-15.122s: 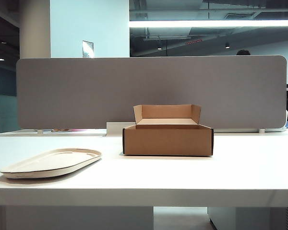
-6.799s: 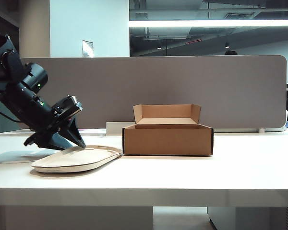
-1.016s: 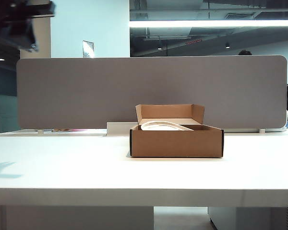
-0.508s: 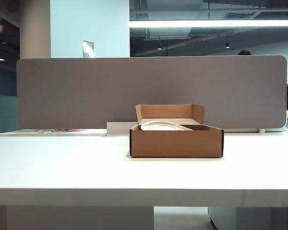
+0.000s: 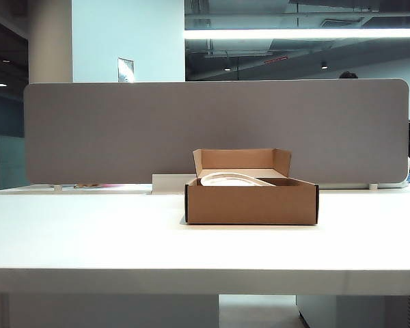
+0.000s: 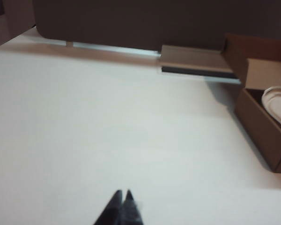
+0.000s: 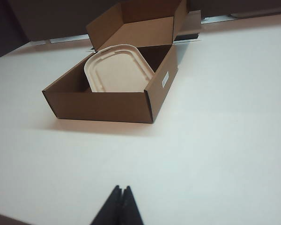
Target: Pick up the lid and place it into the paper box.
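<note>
Inside the paper box (image 7: 113,96) the lid (image 7: 117,70) is lying, its pale rounded end tilting up against the back part of the box while the lower end is sinking behind the front wall. From my right wrist I am seeing the lid's raised rim clearly, and the box's back flap is standing upright behind it. In the exterior view the box (image 5: 251,201) is sitting on the white table (image 5: 123,239) a little right of the middle, with the curved edge of the lid (image 5: 229,179) peeking just over the front wall. A long grey divider panel (image 5: 123,130) is running along the far edge of the table behind the box, and a low pale block (image 5: 167,183) is sitting at its foot, just left of the box.

I am holding my left gripper (image 6: 122,194) over bare tabletop, well apart from the box (image 6: 262,136), which is showing only at the edge of that wrist view with a sliver of the lid (image 6: 277,103) inside. Its fingertips are pressing together with nothing between them.

I am keeping my right gripper (image 7: 121,189) above the table in front of the box, well back from it and not touching. Those fingertips are meeting in a point too, gripping nothing.

Neither of my arms is showing in the exterior view.
</note>
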Tool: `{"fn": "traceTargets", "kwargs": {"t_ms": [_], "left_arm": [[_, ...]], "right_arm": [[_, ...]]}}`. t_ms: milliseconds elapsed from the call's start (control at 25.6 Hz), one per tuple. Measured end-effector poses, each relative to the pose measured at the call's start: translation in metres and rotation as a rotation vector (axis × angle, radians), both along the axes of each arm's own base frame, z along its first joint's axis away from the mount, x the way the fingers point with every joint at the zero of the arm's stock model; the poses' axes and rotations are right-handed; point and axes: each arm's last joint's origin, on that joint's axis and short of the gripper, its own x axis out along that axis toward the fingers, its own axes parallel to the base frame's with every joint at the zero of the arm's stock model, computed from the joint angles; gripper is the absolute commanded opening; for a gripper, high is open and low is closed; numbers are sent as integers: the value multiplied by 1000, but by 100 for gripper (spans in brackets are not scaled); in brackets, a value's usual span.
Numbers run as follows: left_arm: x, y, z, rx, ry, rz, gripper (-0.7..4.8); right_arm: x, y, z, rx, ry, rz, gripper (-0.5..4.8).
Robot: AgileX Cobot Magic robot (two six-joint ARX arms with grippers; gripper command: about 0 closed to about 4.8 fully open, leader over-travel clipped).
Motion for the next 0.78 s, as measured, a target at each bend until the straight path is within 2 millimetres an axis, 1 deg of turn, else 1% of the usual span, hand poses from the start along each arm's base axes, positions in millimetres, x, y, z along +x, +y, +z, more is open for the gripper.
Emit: {"fn": "traceTargets", "kwargs": {"t_ms": [156,352,664,781], "left_arm": [[-6,6,-6,-15,-48,-11,-6],[-11,11,-5,-16,-108,5,-6],[-15,13,-4,-7,-147,15,-6],[-12,13,-16,14,-107,12,-6]], "right_arm": [[0,0,0,0,0,0,-8],[0,0,0,0,0,0,-8],[0,0,0,0,0,0,-8],[0,0,0,0,0,0,-8]]}}
